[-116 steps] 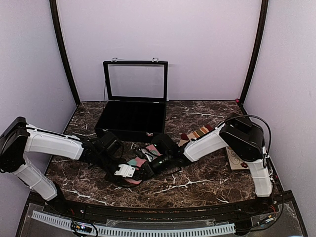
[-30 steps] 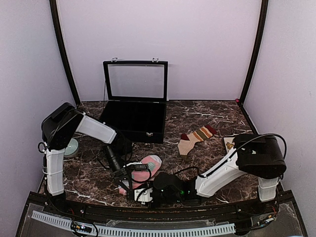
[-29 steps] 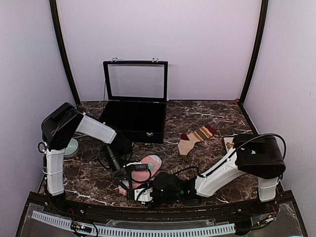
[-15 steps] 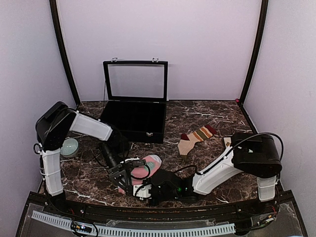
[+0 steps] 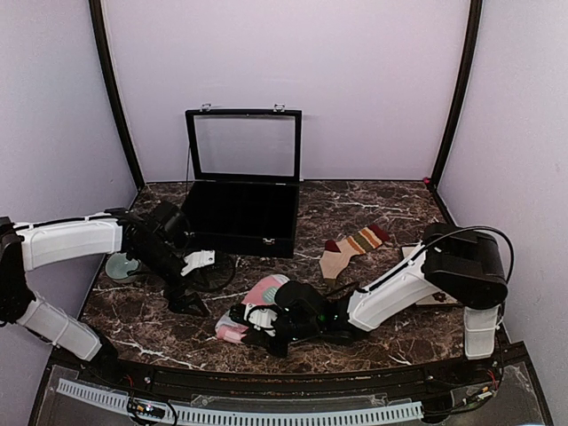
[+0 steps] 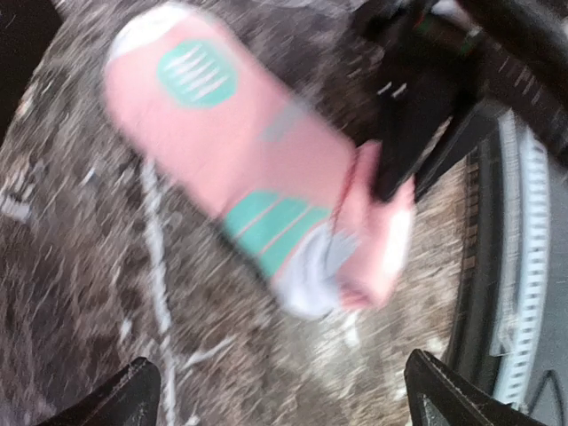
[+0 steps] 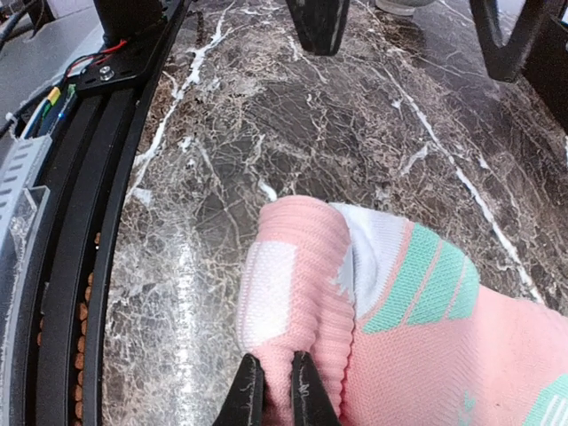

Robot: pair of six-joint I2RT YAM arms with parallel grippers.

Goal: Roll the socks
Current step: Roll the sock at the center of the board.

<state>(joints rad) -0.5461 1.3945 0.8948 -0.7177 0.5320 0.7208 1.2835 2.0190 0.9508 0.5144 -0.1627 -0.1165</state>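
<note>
The pink sock (image 5: 259,297) with mint-teal patches lies on the marble near the front edge, its near end folded over into a short roll (image 7: 297,266). My right gripper (image 7: 275,390) is shut on that rolled pink cuff, low at the sock's front end (image 5: 251,327). My left gripper (image 5: 197,286) hangs wide open to the left of the sock, apart from it. In the blurred left wrist view its fingertips (image 6: 133,395) frame bare marble short of the sock (image 6: 257,191). The tan striped sock (image 5: 353,242) lies flat at the centre right.
An open black case (image 5: 238,217) with an upright glass lid (image 5: 244,146) stands at the back. A pale green bowl (image 5: 118,264) sits at the left beneath the left arm. A small card (image 5: 417,259) lies under the right arm. The black front rail (image 7: 80,231) runs close to the sock.
My left gripper opened, let go of the pink sock and swung back left. The right gripper closed on the rolled end and shifted slightly toward the front edge.
</note>
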